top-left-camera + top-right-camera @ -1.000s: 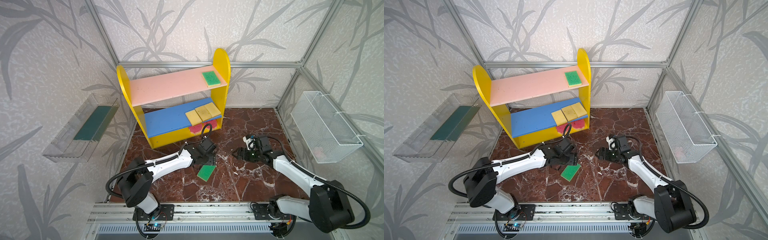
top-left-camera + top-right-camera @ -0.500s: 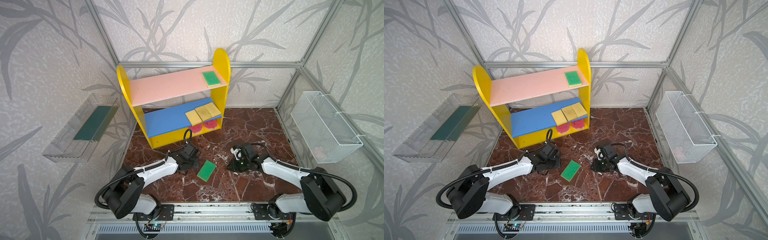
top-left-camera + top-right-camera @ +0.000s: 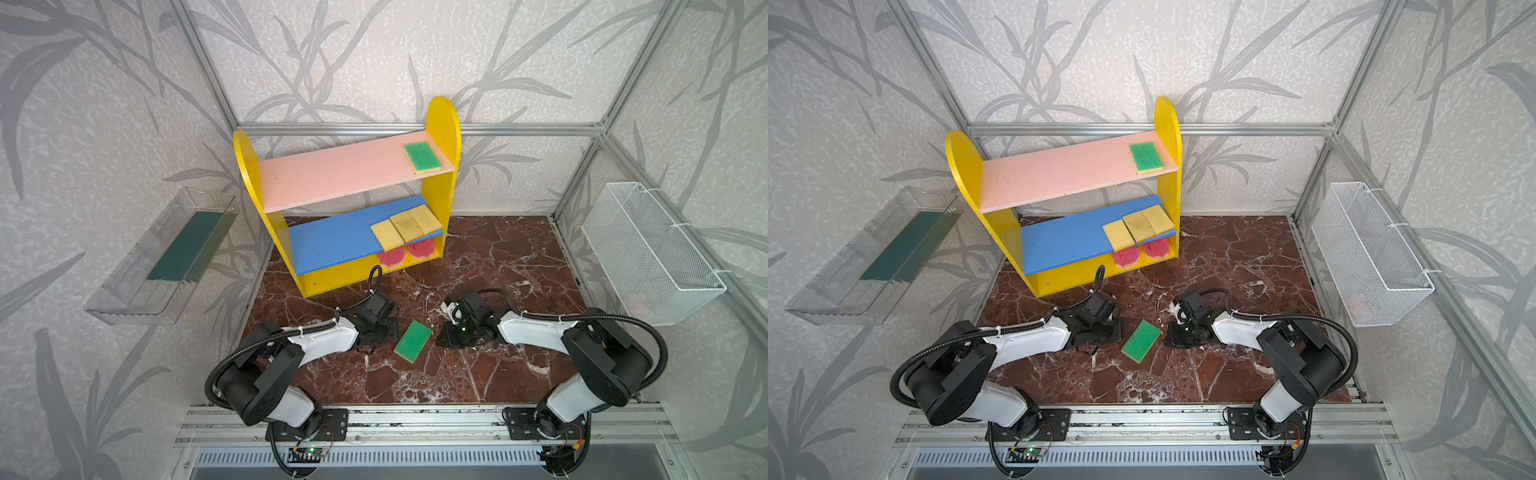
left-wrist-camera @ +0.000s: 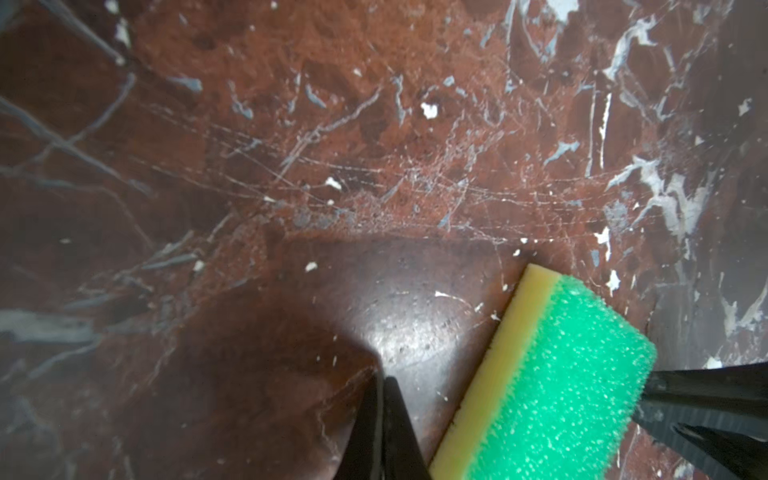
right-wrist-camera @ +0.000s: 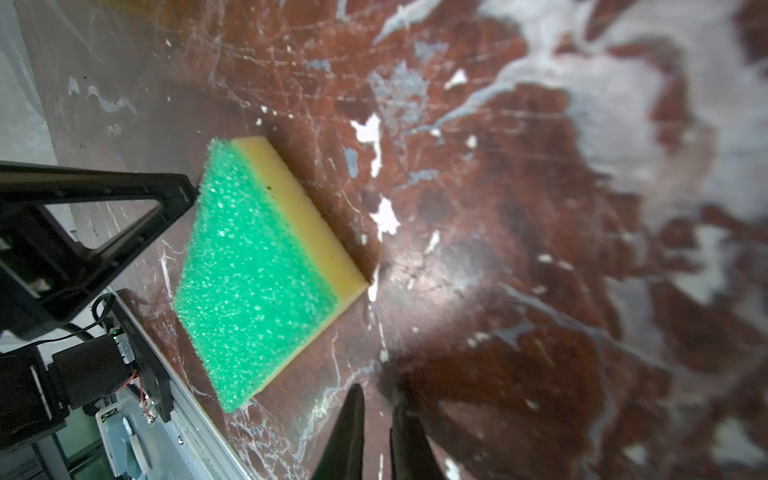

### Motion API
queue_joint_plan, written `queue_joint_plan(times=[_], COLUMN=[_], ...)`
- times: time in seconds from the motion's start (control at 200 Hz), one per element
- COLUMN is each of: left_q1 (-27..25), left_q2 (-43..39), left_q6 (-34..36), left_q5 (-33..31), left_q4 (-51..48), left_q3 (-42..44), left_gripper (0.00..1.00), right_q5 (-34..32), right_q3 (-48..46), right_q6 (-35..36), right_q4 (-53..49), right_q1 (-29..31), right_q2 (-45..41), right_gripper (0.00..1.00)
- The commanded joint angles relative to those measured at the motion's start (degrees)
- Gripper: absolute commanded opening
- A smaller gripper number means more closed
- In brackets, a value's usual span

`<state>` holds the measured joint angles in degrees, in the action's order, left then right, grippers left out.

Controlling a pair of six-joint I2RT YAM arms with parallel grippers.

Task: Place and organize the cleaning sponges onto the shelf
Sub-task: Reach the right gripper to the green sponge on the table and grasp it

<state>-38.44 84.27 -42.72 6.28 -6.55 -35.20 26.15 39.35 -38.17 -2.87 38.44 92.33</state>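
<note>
Sponge [image 3: 412, 341] lies flat between 2 closed, empty grippers' fingers [image 4: 384, 432].

A clear plastic tray [image 3: 162, 266] hangs on one side wall. A white wire basket [image 3: 648, 253] hangs opposite, above the marble-patterned floor [image 3: 498, 257].

A shelf [image 3: 444, 120] with bright yellow side panels and base carries a pale pink top board [image 3: 332, 174] and a blue middle board [image 3: 332, 237], standing on a dark red-brown marble-patterned floor [image 3: 478, 257] veined in white and grey. A sponge [image 3: 422, 157] with a green face over a yellow layer sits at the pink board's right end, three plain pale yellow sponges [image 3: 406, 227] at the blue board's right end, two pink sponges [image 3: 405, 254] with yellowish edges on the yellow base, and another green-and-yellow sponge [image 3: 412, 341] on the floor. The walls [image 3: 104, 124] are pale grey with darker grey leaf shapes, the tray [image 3: 166, 253] is clear with a dark teal strip, the wire basket [image 3: 648, 253] is white, and the arms [image 3: 328, 338] are black and white.
</note>
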Motion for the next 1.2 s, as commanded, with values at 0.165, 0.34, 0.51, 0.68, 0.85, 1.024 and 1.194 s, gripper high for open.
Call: queue_joint_plan(times=[0.165, 0.34, 0.51, 0.68, 0.85, 1.024, 1.194], left_q1=[-0.16, -1.08, -1.99, -1.91, -1.82, -1.05, -0.59], left_q2=[-7.34, -11.28, -12.19, -15.75, -19.31, -21.40, -23.43], left_q6=[-2.09, -4.75, -6.10, -4.91, -4.30, -2.33, -0.45], left_q5=[1.17, 2.52, 2.10, -0.49, -2.87, -4.60, -6.70], left_q4=[0.10, 2.39, 2.24, -1.67, -2.33, -6.78, -10.34], left_q3=[5.54, 8.98, 9.61, 8.51, 8.13, 5.15, 2.48], left_gripper=[0.06, 0.06, 0.06, 0.08, 0.12, 0.23, 0.60], right_q5=[2.35, 4.17, 4.28, 5.16, 8.31, 9.05, 8.34], right_q3=[7.91, 14.27, 18.18, 16.87, 13.84, 11.80, 8.81], right_q6=[-1.28, -1.56, 0.82, 5.58, 13.33, 21.18, 24.99], right_q4=[2.78, 3.31, 0.02, -3.69, -7.72, -14.39, -15.38], right_q1=[0.50, 1.12, 0.50, -3.27, -8.24, -8.48, -7.44], right_q2=[9.84, 15.11, 15.87, 10.83, 2.42, -2.37, -5.42], right_gripper=[0.15, 0.15, 0.15, 0.29, 0.41, 0.67, 0.73])
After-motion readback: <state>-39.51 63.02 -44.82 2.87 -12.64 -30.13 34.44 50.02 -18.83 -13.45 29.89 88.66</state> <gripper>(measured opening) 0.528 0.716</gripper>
